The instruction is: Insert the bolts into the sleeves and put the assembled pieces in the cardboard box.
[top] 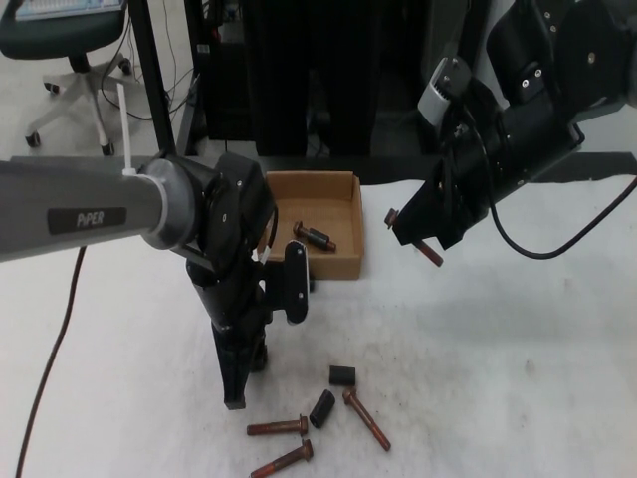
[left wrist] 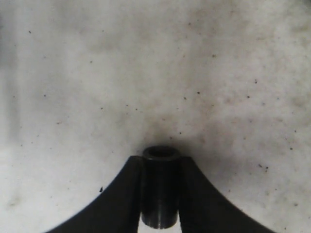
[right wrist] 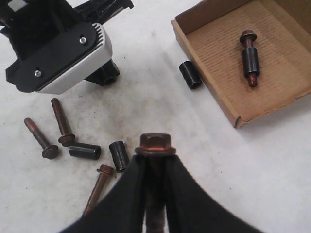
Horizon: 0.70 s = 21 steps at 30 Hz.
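Observation:
My left gripper [left wrist: 160, 204] is shut on a black sleeve [left wrist: 160, 187], held just over the bare white bench. In the high view this gripper [top: 241, 383] points down near the front. My right gripper [right wrist: 154, 170] is shut on a rusty bolt [right wrist: 155, 144], head outward, and it hangs [top: 423, 242] above the bench to the right of the cardboard box [top: 338, 265]. One assembled piece [right wrist: 250, 58] lies in the box [right wrist: 214, 94]. Three loose bolts [top: 277, 427] [top: 284, 460] [top: 366, 418] and two sleeves [top: 341, 375] [top: 321, 408] lie at the front.
Another black sleeve [right wrist: 190, 75] lies beside the box's outer wall. The left arm's wrist and camera housing [top: 294, 284] stand between the box and the loose parts. A dark rail [top: 597, 164] runs along the bench's back edge. Open bench stretches to the right.

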Tool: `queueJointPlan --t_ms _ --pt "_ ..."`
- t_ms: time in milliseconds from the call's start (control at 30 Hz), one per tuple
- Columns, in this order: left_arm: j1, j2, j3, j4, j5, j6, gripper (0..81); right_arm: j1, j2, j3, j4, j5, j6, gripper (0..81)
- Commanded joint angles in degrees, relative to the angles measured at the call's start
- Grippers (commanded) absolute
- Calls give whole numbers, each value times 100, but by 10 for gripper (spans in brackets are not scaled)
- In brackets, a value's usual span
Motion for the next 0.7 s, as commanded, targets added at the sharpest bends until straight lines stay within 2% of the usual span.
queueJointPlan --t_ms 0,233,300,400,567,667 --pt "0 223 61 38 -324 -7 1 -6 -103 -14 -23 -121 -4 8" --pt "-35 95 61 -374 -414 -427 2 -18 -103 -14 -266 -121 25 8" --pt "-71 -28 61 -669 -414 -682 2 -30 -103 -14 -498 -121 310 8" --pt "-139 -299 61 -1261 -336 -1435 2 -120 -103 -14 -990 -265 755 8" --pt "-131 -912 190 -2598 649 -3387 2 -389 -103 -14 -1740 -603 1824 8" --pt "-131 -1289 628 -3867 691 -4273 2 -584 -103 231 -2573 -604 2759 8"
